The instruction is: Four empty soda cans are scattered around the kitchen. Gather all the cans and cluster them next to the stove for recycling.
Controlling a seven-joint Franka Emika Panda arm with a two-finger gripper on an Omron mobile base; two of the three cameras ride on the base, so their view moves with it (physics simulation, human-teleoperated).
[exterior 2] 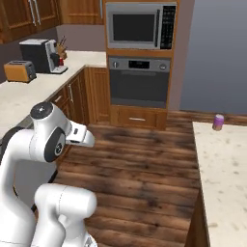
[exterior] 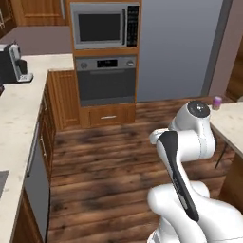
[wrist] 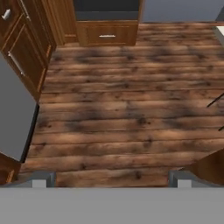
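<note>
Right base view: purple soda can upright at island counter corner.

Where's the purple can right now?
The purple can stands upright at the far corner of the pale island counter on the right, also seen in the left base view, across from the built-in oven.

Purple soda can on pale island counter

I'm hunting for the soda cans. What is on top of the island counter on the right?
One purple soda can stands upright at the far corner of the pale island counter, nothing touching it. The counter's near and right parts run out of frame, so cans there cannot be seen.
</note>
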